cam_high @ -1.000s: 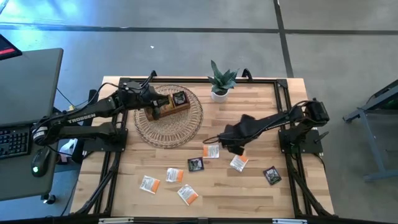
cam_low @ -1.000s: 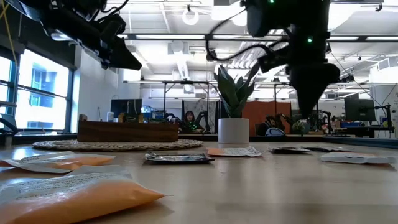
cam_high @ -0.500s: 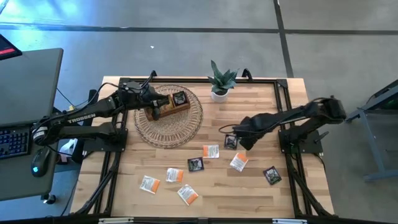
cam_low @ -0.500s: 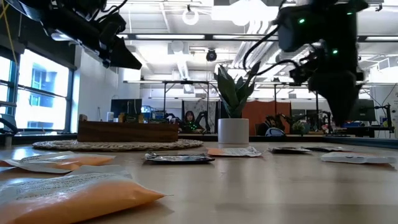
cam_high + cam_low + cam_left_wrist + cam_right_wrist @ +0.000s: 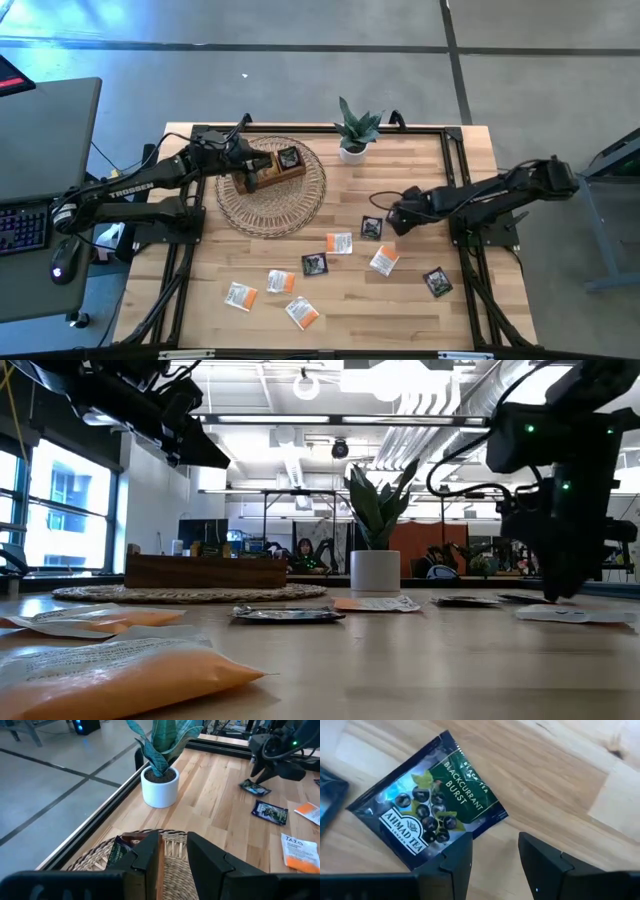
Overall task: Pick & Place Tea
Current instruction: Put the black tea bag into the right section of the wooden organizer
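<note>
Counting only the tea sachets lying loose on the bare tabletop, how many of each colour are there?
Orange-and-white sachets: 5
Dark sachets: 3
Total: 8

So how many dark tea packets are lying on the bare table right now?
3: one beside the right tool, one mid-table, one near the right edge. Another sits in the wooden tray; more may be hidden.

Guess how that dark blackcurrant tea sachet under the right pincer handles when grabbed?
The dark glossy foil blackcurrant sachet lies flat on the wooden table, so it is probably light and hard to get under. Its shiny surface may slip. The open right pincer likely bends it.
</note>
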You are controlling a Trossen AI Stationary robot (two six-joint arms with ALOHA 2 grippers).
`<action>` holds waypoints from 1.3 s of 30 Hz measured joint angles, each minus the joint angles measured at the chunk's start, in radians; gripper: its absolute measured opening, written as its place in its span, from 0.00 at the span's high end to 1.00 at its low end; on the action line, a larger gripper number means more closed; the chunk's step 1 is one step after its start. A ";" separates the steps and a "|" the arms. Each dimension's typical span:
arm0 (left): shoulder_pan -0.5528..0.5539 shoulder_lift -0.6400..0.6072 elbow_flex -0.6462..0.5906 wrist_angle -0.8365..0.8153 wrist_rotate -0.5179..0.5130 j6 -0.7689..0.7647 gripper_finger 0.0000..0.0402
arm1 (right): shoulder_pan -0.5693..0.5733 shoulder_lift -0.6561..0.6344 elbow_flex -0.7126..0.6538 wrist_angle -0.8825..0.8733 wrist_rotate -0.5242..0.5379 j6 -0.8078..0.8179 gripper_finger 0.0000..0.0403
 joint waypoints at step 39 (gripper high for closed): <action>0.001 0.000 0.000 -0.002 -0.004 0.000 0.75 | -0.158 0.049 -0.056 0.294 -0.011 -0.312 0.63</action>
